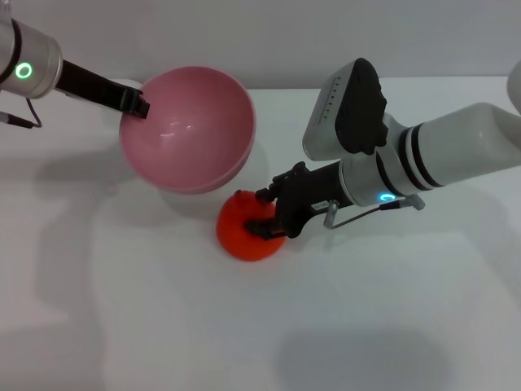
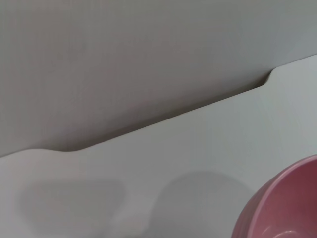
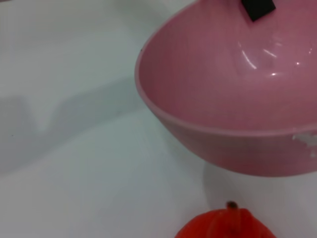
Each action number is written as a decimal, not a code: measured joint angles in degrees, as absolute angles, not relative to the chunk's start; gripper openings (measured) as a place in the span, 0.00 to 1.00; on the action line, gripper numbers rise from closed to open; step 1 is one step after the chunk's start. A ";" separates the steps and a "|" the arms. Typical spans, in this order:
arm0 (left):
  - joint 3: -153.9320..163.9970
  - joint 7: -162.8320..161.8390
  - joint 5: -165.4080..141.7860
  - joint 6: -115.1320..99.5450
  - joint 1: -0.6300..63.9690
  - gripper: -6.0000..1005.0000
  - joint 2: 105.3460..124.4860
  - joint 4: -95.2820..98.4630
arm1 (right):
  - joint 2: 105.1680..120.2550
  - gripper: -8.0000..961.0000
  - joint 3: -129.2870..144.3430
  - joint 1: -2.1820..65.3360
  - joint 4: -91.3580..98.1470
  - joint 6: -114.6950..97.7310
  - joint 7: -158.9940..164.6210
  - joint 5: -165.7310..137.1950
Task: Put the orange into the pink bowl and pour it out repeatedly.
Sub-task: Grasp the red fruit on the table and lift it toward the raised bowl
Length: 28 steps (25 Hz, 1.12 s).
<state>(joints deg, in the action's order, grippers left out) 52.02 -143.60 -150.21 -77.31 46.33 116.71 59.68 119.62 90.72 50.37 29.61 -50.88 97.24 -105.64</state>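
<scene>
Evidently light, smooth and prone to roll, the orange [image 1: 247,231] sits on the worktop [image 1: 366,309] beside the tilted pink bowl [image 1: 189,129], the right tool [image 1: 266,216] closing around its sides, the left tool [image 1: 140,103] clamping the bowl's rim.

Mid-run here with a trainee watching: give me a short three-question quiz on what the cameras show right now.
1. True or false: the orange lies inside the pink bowl.
2. Which gripper holds the bowl's rim? A) left gripper B) right gripper C) neither
3. Fill in: the bowl is held ____, its opening turned toward the orange.

Key:
1. False. The orange sits on the white table, beside the bowl, with the right gripper's jaws closing on it.
2. A. The left gripper clamps the rim on the bowl's left side.
3. Tilted.
</scene>
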 joint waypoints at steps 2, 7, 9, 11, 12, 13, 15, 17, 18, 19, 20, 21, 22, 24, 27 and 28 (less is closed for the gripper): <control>52.02 -143.61 -150.21 -77.34 46.34 0.05 116.71 59.68 | 119.62 0.65 90.71 50.29 29.60 -50.86 97.23 -105.64; 52.03 -143.61 -150.20 -77.35 46.34 0.05 116.70 59.68 | 119.61 0.54 90.70 50.17 29.53 -50.78 97.03 -105.64; 52.03 -143.61 -150.20 -77.35 46.34 0.05 116.70 59.68 | 119.59 0.45 90.70 50.17 29.53 -50.78 97.02 -105.64; 52.03 -143.62 -150.20 -77.33 46.34 0.05 116.70 59.68 | 119.54 0.35 90.70 50.24 29.53 -50.75 97.01 -105.64; 52.03 -143.62 -150.20 -77.31 46.37 0.05 116.70 59.68 | 119.52 0.30 90.70 50.28 29.52 -50.73 97.00 -105.64; 52.03 -143.62 -150.20 -77.31 46.37 0.05 116.70 59.68 | 119.46 0.28 90.70 50.28 29.52 -50.72 97.00 -105.64; 52.03 -143.62 -150.20 -77.16 46.43 0.05 116.70 59.68 | 119.40 0.24 90.67 50.20 29.68 -50.74 97.01 -105.64; 52.03 -143.62 -150.20 -77.05 46.47 0.05 116.69 59.68 | 119.28 0.19 90.47 49.90 30.28 -51.04 97.51 -105.66; 52.03 -143.62 -150.20 -76.99 46.49 0.05 116.62 59.68 | 119.09 0.17 90.31 49.55 31.01 -51.35 98.37 -105.76; 52.03 -143.62 -150.20 -76.96 46.50 0.05 116.47 59.68 | 118.85 0.16 90.23 48.94 32.09 -51.67 99.39 -105.86; 52.03 -143.62 -150.20 -76.95 46.50 0.05 116.30 59.73 | 118.51 0.15 90.11 48.14 33.43 -52.05 100.52 -106.02; 52.03 -143.62 -150.19 -76.95 46.50 0.05 116.21 59.79 | 118.02 0.14 89.74 47.29 34.73 -52.32 101.46 -106.15; 52.03 -143.62 -150.20 -76.94 46.50 0.05 116.03 59.91 | 117.42 0.13 89.04 46.22 36.20 -52.93 102.40 -106.22; 51.93 -143.62 -150.20 -76.92 46.47 0.05 115.67 60.09 | 116.22 0.11 86.90 44.68 38.48 -54.10 103.51 -106.25; 51.63 -143.62 -150.21 -76.90 46.27 0.05 115.39 60.24 | 114.64 0.08 82.68 42.30 42.46 -56.60 105.54 -107.47; 51.60 -143.62 -150.20 -76.90 46.19 0.05 115.36 60.29 | 114.36 0.07 80.97 41.41 44.12 -57.56 106.45 -108.63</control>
<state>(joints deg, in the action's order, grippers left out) 51.60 -143.62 -150.20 -76.90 46.19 115.36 60.29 114.36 80.97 41.41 44.12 -57.56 106.45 -108.63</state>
